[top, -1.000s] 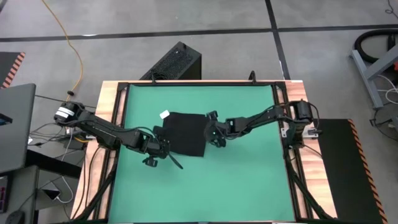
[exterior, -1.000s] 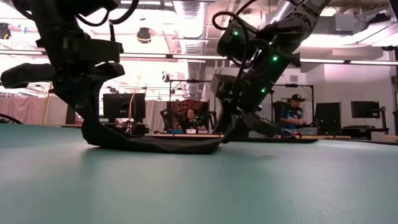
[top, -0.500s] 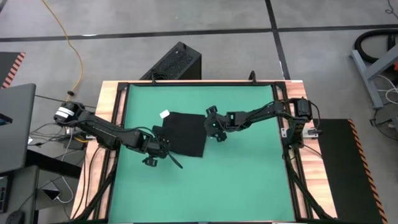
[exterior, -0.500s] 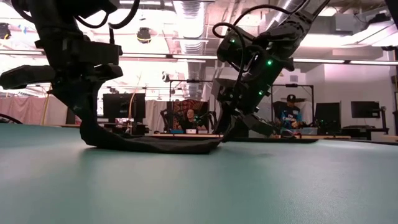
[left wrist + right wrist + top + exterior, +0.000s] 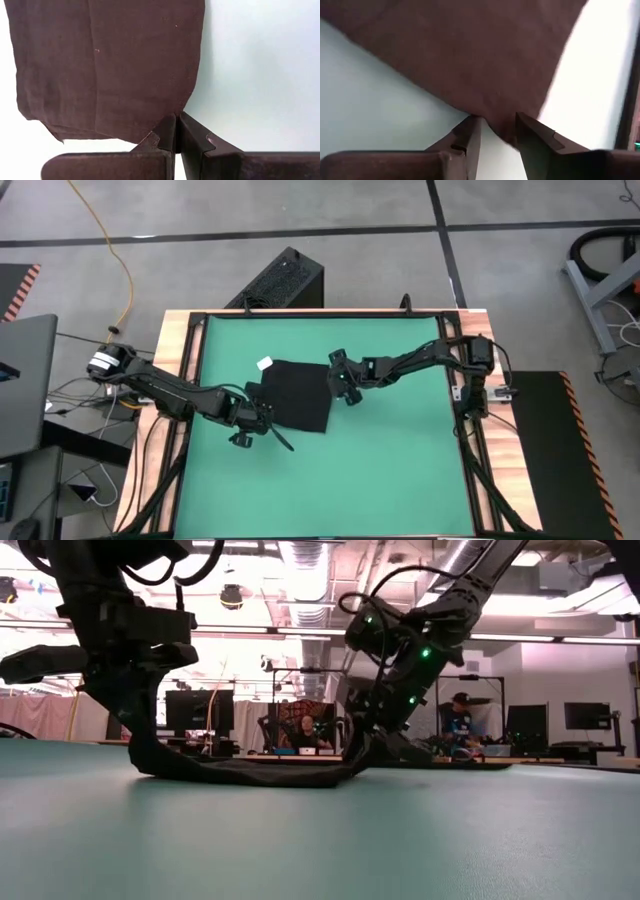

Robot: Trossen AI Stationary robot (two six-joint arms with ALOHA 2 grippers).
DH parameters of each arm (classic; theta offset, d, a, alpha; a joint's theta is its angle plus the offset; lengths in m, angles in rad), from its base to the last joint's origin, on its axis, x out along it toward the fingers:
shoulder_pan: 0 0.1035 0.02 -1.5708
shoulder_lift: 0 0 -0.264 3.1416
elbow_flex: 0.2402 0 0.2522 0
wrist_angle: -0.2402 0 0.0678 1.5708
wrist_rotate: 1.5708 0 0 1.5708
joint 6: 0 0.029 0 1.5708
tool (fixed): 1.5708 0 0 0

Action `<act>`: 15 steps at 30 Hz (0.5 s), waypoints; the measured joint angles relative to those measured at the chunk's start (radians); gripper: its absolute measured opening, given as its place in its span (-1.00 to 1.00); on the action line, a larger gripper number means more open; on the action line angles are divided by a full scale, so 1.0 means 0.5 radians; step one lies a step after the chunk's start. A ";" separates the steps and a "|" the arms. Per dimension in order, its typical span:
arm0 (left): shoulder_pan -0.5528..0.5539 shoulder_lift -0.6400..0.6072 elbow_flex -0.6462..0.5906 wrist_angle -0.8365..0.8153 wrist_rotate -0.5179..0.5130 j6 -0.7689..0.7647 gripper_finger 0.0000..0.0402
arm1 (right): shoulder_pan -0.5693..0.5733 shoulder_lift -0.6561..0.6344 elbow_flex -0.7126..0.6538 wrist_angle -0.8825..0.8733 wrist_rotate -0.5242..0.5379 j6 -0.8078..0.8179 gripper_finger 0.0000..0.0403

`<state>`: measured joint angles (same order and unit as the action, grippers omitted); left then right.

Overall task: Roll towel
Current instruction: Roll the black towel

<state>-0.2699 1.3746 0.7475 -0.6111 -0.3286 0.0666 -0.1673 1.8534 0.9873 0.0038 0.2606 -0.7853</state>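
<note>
— Middle of the green mat (image 5: 380,460), a touch left of centre in the overhead shot, is where the towel (image 5: 298,394) lies, spread nearly flat with its white tag (image 5: 265,364) poking out at the upper left corner.

— And both arms are on it?

— Left gripper (image 5: 262,408) sits at the towel's lower left corner, fingers pressed tight together with the cloth's corner pinched between them; you see it best from its own wrist camera, where the fabric runs right into the closed fingers (image 5: 167,131). From table height that corner is lifted off the mat while the rest sags down flat. I'd say it's raised so there's an edge to start turning over.

— What about the other side?

— Right gripper (image 5: 345,388) is down at the towel's right edge, centre of frame. Its fingers (image 5: 470,137) stand partly apart, straddling the hem, with cloth sitting in the gap. Whether it has really bitten yet, I can't tell.

— Why opposite ends?

— My guess: hold two points on the cloth so it stays taut and doesn't bunch when the roll begins. No roll is formed yet.
</note>
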 joint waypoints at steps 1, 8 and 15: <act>0.000 0.000 0.000 -0.001 0.000 0.000 -0.99 | 0.001 0.007 -0.001 0.001 0.004 -0.005 -0.34; 0.001 -0.001 -0.002 -0.018 0.000 0.001 -0.99 | 0.074 0.062 0.031 0.055 0.183 -0.038 -0.91; 0.001 -0.001 -0.002 -0.025 -0.019 0.028 -0.99 | 0.078 -0.043 0.093 0.048 0.210 -0.035 -0.90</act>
<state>-0.2695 1.3743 0.7467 -0.6234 -0.3382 0.0808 -0.1281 1.8318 1.0339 0.0279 0.3655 -0.8028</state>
